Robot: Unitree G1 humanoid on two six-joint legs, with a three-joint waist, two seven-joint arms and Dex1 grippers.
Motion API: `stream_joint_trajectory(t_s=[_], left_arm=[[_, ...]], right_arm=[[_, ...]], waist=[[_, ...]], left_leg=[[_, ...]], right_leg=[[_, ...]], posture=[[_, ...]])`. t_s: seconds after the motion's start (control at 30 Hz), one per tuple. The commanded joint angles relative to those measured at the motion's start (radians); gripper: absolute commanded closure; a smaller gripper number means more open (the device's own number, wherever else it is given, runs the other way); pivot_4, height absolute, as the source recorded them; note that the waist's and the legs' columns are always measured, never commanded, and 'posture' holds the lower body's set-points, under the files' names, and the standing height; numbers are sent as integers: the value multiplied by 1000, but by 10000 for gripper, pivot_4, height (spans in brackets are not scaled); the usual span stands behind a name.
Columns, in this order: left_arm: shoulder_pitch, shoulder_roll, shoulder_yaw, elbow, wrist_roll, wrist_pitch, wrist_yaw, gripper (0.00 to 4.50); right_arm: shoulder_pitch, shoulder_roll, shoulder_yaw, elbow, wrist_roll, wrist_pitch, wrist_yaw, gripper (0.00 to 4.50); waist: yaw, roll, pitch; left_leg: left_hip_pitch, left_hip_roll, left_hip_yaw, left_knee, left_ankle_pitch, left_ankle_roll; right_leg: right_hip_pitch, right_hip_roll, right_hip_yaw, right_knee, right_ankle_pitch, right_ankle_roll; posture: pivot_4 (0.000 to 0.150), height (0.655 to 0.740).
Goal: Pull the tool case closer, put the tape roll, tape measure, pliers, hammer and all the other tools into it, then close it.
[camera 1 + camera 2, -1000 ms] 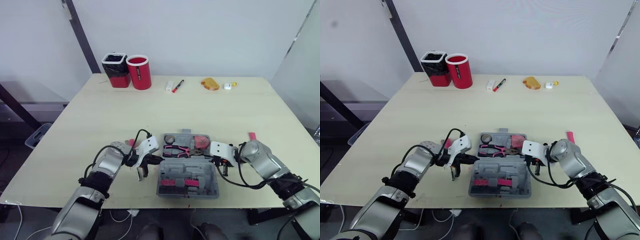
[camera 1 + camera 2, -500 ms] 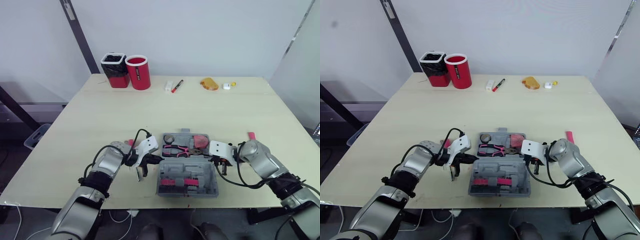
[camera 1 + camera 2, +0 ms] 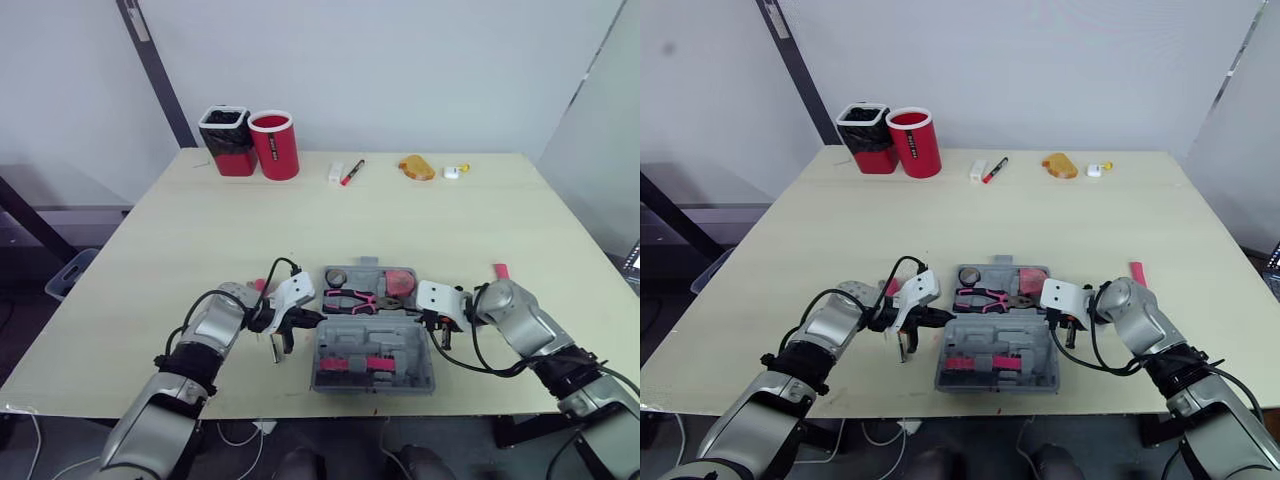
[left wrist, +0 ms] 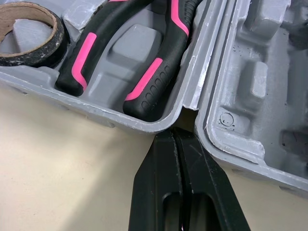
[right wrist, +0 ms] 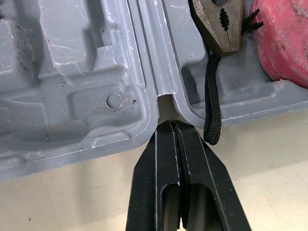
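Observation:
The grey tool case (image 3: 374,358) lies open near the table's front edge, its lid toward me. Its far half holds a tape roll (image 3: 339,277), pink-handled pliers (image 3: 355,298) and a red tape measure (image 3: 402,282). My left gripper (image 3: 318,318) is shut, its tips at the hinge notch on the case's left side (image 4: 174,137), beside the pliers' handles (image 4: 159,72). On the right side, my right gripper (image 3: 432,326) is shut with its tips at the other hinge notch (image 5: 171,126), close to the pliers' head (image 5: 219,29). Neither gripper holds anything.
A small pink piece (image 3: 502,271) lies right of the case. At the table's far edge stand a black bin (image 3: 224,140) and a red cup (image 3: 275,145), with a marker (image 3: 353,172), an orange object (image 3: 417,167) and a small white item (image 3: 453,171).

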Motion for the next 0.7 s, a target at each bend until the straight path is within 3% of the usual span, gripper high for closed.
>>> stream_joint_trajectory(t_s=[0.03,0.4,0.7], left_arm=[[9,-2,7,-26,0,6,16,44882],[27,7,39,-41,-20,-26,30,44882],[277,61,295,-343,-264,73,59,44882]], right_arm=[[-20,22,0,12,0,-25,-17,45000],[12,14,-31,-31,17,-4,-11,45000],[256,-37,-401,-207,297,-1,-64,45000]], waist=[[0,0,0],[0,0,0],[8,0,1]], left_leg=[[0,0,0,0,0,0],[0,0,0,0,0,0],[-4,1,0,-3,0,0]], right_leg=[[0,0,0,0,0,0],[0,0,0,0,0,0],[-3,0,0,-3,0,0]], posture=[[1500,7400],[1500,7400],[1500,7400]])
